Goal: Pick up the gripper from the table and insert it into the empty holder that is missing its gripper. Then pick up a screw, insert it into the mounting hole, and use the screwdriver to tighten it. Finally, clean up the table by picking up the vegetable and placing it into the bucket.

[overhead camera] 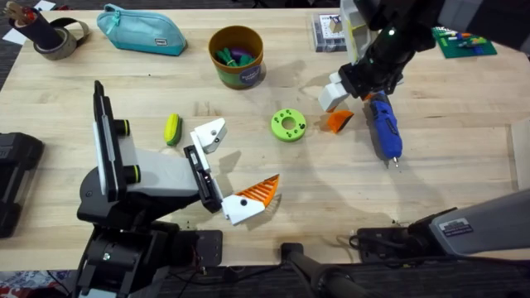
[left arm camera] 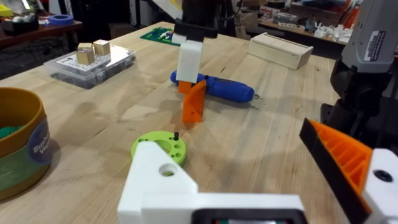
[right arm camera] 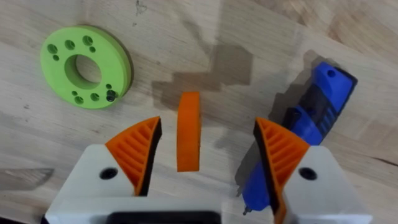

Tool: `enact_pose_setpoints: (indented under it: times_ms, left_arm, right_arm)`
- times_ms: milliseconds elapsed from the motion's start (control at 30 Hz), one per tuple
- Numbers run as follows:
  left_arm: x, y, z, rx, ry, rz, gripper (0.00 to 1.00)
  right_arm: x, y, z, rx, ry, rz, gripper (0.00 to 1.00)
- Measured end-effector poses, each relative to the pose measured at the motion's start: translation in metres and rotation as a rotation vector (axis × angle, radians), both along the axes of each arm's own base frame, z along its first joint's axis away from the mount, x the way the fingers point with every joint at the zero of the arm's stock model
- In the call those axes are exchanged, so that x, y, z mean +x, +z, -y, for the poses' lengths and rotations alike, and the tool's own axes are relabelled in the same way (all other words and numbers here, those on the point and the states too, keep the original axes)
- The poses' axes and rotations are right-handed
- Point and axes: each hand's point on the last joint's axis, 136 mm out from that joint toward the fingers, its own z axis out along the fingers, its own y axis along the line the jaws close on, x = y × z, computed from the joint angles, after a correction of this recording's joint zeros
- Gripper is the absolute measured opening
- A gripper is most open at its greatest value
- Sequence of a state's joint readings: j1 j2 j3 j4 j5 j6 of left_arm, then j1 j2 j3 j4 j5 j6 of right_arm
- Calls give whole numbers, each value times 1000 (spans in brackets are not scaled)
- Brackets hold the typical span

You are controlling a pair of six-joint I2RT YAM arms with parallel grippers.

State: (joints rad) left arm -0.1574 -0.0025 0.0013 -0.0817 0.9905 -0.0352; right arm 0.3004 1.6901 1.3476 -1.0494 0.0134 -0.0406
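Sweeping from the left side of the tabletop (overhead camera: pixel 248 178), the left gripper (overhead camera: pixel 240 170) rests low with its fingers spread wide and nothing between them; one finger is bare white, with no orange pad on it, while the other carries its ribbed pad, so I take this gripper for the empty holder the task speaks of. Just beyond it lies the small yellow-green vegetable (overhead camera: pixel 172 128), not yet moved to the yellow bucket (overhead camera: pixel 236 56), which stands farther back with green and purple items already inside. Near the middle sits the green disc (overhead camera: pixel 288 125), a dark screw standing upright in one of its rim holes in the left wrist view. To its right, the loose orange gripper pad (overhead camera: pixel 337 121) stands on its edge on the wood, and the right gripper (right arm camera: pixel 205 146) hangs directly over it, wide open, the pad between its fingers but apart from both. Just beside it lies the blue screwdriver (overhead camera: pixel 383 126), untouched. By my judgement the task is only at its first step, closing on the pad; insertion, the screw, tightening and the cleanup all remain.
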Motion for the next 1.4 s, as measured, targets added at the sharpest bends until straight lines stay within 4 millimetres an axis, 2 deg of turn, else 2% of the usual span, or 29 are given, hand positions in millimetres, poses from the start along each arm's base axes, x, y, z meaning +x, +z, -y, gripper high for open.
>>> enact_pose_setpoints:
  times_ms: [333, 533, 767, 967, 1100, 1400]
  left_arm:
    - [0, 1, 0, 0, -2, 0, 993]
    - [0, 1, 0, 0, -2, 0, 993]
    - [0, 1, 0, 0, -2, -1, 993]
    - [0, 1, 0, 0, -2, -1, 993]
    - [0, 1, 0, 0, -2, 0, 993]
    - [0, 1, 0, 0, -2, 0, 993]
  right_arm:
    - [-6, -6, -10, 51, 47, -44, 897]
    - [-19, -4, -13, 78, 77, -87, 897]
    - [-34, 4, -10, 93, 88, -53, 897]
    - [-51, -9, -3, 88, 88, -50, 897]
    - [-47, -16, -2, 77, 91, -35, 897]
    - [-26, -16, -6, 88, 93, 44, 897]
